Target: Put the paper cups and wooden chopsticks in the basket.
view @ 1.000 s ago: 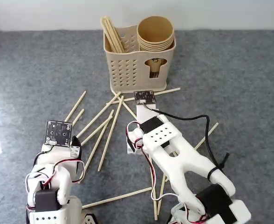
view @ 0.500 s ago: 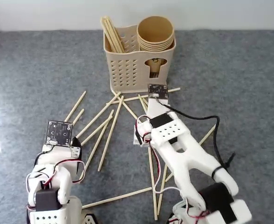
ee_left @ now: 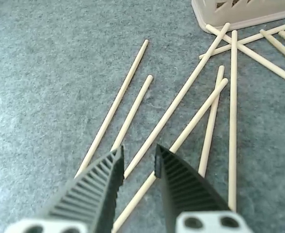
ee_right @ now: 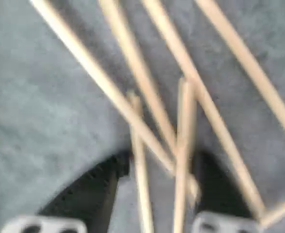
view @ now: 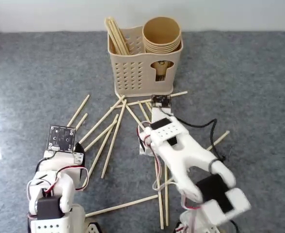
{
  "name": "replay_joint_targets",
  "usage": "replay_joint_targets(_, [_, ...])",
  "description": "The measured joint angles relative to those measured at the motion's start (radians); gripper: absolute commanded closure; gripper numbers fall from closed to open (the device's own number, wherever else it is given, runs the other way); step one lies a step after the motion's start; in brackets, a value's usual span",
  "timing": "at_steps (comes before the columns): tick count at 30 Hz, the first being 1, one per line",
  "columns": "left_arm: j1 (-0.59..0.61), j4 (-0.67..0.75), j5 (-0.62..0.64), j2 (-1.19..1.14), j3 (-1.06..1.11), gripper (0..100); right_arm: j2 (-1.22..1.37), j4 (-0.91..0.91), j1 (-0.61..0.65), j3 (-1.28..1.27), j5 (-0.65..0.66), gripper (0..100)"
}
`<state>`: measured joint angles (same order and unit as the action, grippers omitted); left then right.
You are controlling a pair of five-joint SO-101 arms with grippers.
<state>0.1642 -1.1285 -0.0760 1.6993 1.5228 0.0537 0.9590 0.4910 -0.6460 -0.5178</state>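
Observation:
A beige basket (view: 142, 73) stands at the back, with stacked paper cups (view: 162, 31) in one compartment and several wooden chopsticks (view: 117, 35) in the other. More loose chopsticks (view: 114, 138) lie scattered on the grey carpet in front of it. My right arm (view: 169, 138) is stretched low over the chopsticks just in front of the basket. The right gripper (ee_right: 159, 165) is open, and several chopsticks (ee_right: 142, 92) run between its fingers. The left gripper (ee_left: 137, 155) hovers near the front left, slightly open and holding nothing, above loose chopsticks (ee_left: 181, 97).
The basket's corner (ee_left: 229, 14) shows beyond the left gripper. Chopsticks (view: 123, 205) also lie beside the arms' bases near the front edge. Bare carpet stretches to the far left and far right of the basket.
The right arm swung right and toward the basket, then drew back slightly and lower. Some chopsticks by it shifted. The left arm has not moved.

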Motion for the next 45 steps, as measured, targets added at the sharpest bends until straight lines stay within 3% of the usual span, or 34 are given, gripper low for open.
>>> replay_joint_targets(14, [0.002,0.0,0.0,0.0,0.0,90,-0.057,0.066,-0.003,-0.002,0.172,99.1])
replay_joint_targets(30, [0.002,0.0,0.0,0.0,0.0,90,-0.723,0.262,-0.003,-0.003,0.512,99.1])
replay_joint_targets(45, [0.0,0.0,0.0,0.0,0.0,90,-0.968,0.262,0.0,0.066,0.585,99.1])
